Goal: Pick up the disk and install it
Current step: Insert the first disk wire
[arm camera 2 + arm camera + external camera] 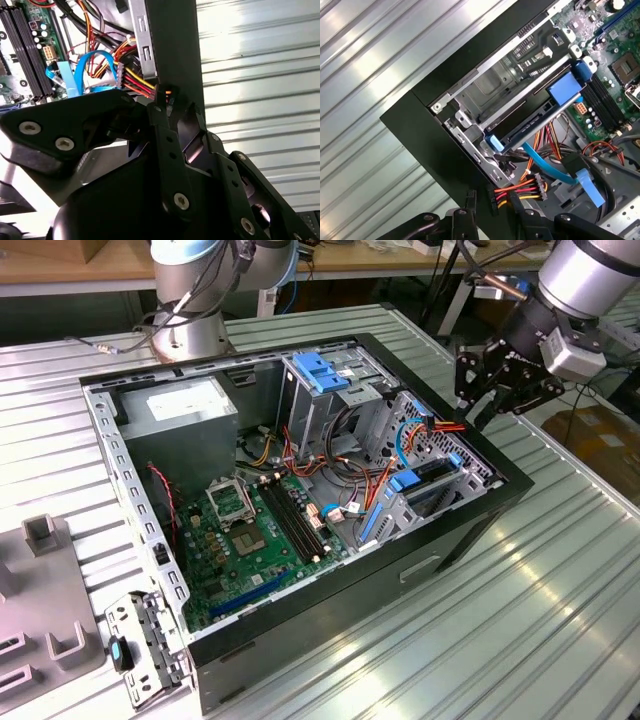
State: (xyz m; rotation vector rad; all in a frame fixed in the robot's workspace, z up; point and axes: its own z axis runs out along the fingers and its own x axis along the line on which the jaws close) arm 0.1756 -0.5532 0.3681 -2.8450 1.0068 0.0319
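Note:
The disk lies inside the drive cage at the open computer case's end on the exterior view's right, its bright blue rails showing at both ends. In the first wrist view the disk is a flat dark slab between blue tabs. My gripper hangs just over the case's edge above the cage, open and holding nothing. In the first wrist view the gripper stands over a black power plug with red, yellow and orange wires. The second wrist view has the gripper close to that plug.
A light-blue latch plate tops the tall bay beside the grey power supply. The green motherboard lies on the case floor, with loose cables. A second arm's base stands behind. Grey fixtures are on the exterior view's left.

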